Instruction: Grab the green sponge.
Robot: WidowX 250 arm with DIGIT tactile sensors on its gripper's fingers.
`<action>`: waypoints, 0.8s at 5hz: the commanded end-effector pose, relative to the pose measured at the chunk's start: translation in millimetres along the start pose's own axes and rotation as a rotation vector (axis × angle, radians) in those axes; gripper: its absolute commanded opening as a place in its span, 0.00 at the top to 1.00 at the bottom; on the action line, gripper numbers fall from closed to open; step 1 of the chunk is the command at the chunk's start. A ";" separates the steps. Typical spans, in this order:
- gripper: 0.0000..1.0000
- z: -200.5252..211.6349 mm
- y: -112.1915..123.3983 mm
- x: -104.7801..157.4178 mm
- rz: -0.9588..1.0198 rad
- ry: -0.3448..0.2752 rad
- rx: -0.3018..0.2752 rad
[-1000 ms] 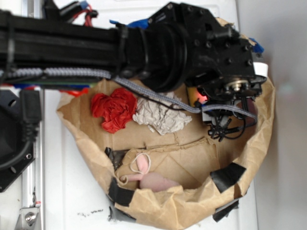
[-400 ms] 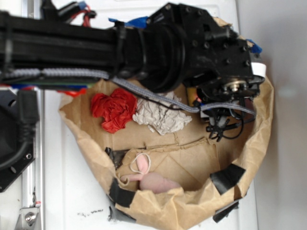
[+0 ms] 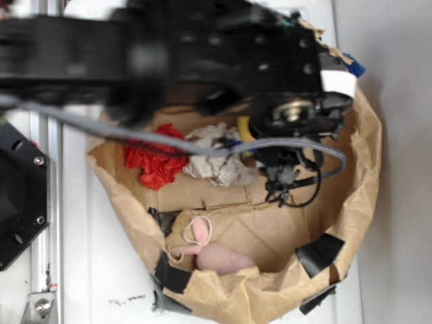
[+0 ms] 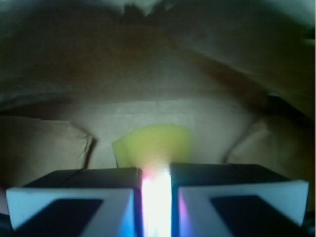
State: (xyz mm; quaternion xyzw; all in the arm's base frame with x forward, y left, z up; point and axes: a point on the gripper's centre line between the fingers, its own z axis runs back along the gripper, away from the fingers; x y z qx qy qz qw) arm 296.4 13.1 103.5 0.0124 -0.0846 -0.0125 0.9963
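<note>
Swung leftward over the bag, claw nearly pressed together on the sponge near the bag's top edge: light, squashy foam, best pinched across its flat sides.

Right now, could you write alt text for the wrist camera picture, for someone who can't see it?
A yellow foam sponge is held above brown paper by the gripper, partly hidden behind its two pale fingers. The fingers stand close together, with a bright glare in the narrow gap between them. Crumpled paper walls rise dimly around.
</note>
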 end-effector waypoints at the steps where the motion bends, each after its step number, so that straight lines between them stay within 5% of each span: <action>1: 1.00 34.0 2.0 7.1 0.030 0.051 0.013; 4: 1.00 30.9 1.8 4.7 0.035 0.038 0.000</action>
